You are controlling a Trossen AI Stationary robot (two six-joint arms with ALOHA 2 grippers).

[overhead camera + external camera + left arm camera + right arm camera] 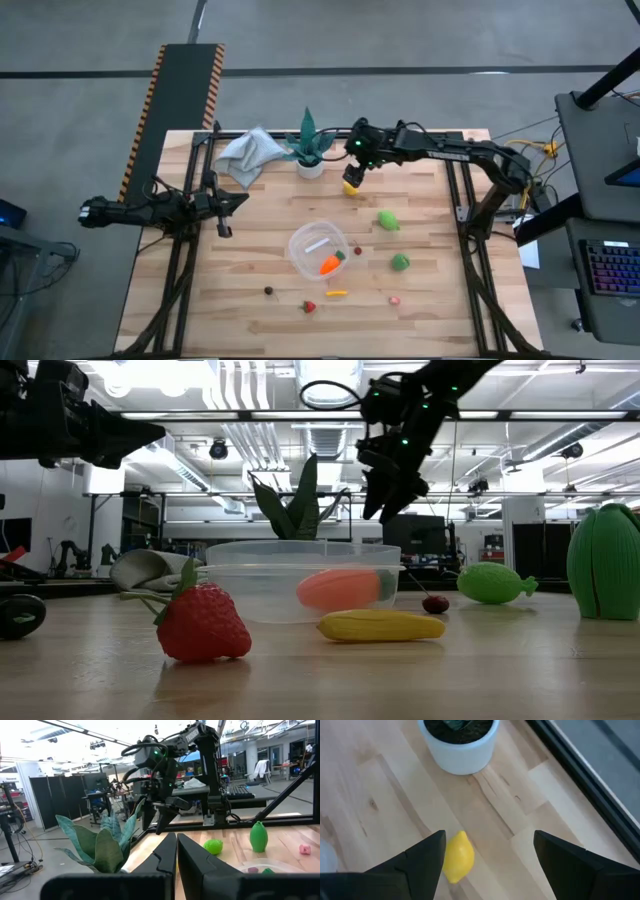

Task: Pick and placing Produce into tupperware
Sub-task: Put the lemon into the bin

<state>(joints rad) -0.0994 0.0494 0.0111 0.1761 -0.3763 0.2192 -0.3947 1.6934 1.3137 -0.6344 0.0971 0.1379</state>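
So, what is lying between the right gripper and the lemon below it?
Nothing. In the right wrist view the open right gripper hangs over the lemon with only bare table around it; the white pot stands apart.

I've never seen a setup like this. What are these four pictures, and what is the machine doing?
It is a robot with two dark arms at a wooden table. One picture looks down from above, one looks level across the tabletop, and two come from cameras on the wrists. The right pincer hangs open above a small yellow lemon, holding nothing. The left pincer, shut and empty, waits at the table's left side. A round clear plastic container already holds an orange carrot. A red strawberry and other toy produce lie around it.
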